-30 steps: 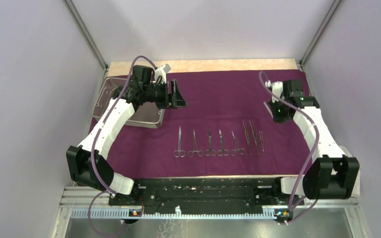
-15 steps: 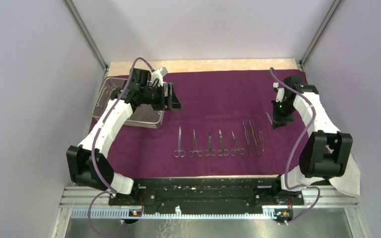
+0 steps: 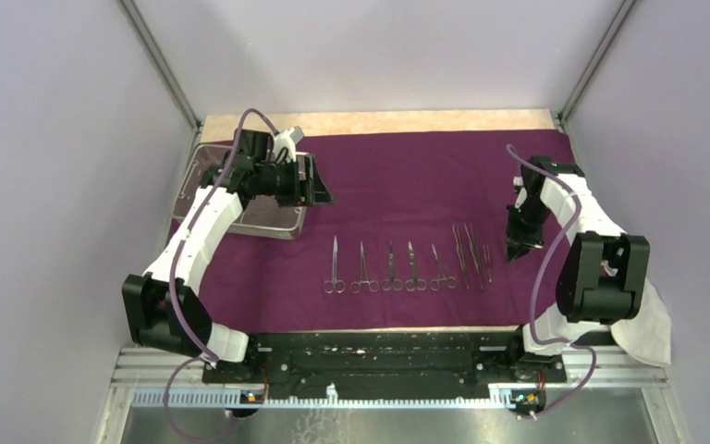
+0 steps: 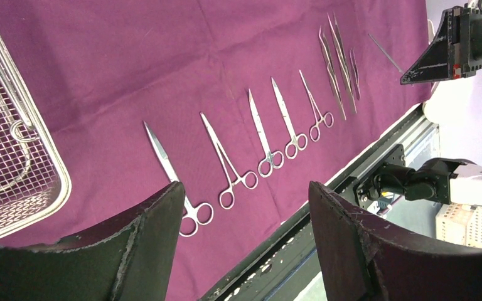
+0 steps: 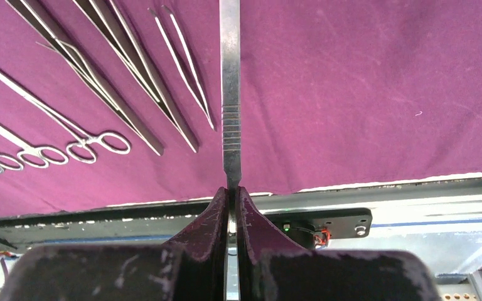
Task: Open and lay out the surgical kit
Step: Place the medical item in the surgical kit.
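A dark purple cloth wrap lies spread over nearly the whole desk, whose bare wood shows only as a strip along the far edge. A crumpled white cloth hangs off the near right corner, beside the right arm's elbow. From above, the left arm crosses the wire-mesh tray at the far left and hides much of it, while the left wrist view shows its mesh floor, rim and a wire handle loop. The left fingers are spread wide by the tray's right edge, holding nothing. Five ring-handled instruments lie in a row on the wrap near the front, with the tweezers just to their right. The right fingers are pressed together on a flat steel handle, just right of the tweezers. Only the right wrist view shows its ribbed grip, so it is perhaps a scalpel handle, and its far tip runs out of frame there.
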Controlling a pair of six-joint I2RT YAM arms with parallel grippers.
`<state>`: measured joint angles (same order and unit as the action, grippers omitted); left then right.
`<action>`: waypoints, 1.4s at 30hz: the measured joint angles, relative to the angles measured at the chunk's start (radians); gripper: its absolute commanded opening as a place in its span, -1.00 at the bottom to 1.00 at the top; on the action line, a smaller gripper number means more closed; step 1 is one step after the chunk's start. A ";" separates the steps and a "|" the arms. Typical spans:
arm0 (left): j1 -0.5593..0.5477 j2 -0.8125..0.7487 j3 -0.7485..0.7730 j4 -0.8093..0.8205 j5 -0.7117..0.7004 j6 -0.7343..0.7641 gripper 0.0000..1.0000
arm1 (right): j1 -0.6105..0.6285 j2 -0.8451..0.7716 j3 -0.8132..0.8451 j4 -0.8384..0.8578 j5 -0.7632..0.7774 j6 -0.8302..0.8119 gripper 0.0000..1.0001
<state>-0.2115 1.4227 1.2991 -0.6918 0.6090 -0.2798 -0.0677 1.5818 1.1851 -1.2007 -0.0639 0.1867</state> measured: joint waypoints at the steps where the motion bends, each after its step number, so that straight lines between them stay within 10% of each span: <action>1: 0.000 0.000 -0.001 0.000 0.000 0.000 0.57 | 0.000 0.000 0.000 0.004 0.005 0.002 -1.00; 20: 0.012 -0.005 -0.020 0.000 0.004 0.006 0.58 | 0.048 0.070 -0.069 0.100 0.092 0.045 -0.84; 29: 0.021 -0.014 -0.020 -0.002 0.004 0.014 0.58 | 0.047 0.099 -0.090 0.113 0.117 0.060 -0.21; 42: 0.021 -0.014 -0.031 -0.005 0.029 0.013 0.59 | -0.044 0.259 0.067 0.213 0.069 -0.049 -0.42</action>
<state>-0.1905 1.4086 1.2686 -0.6968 0.6384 -0.2668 -0.1120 1.8412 1.2518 -0.9874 0.0051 0.1379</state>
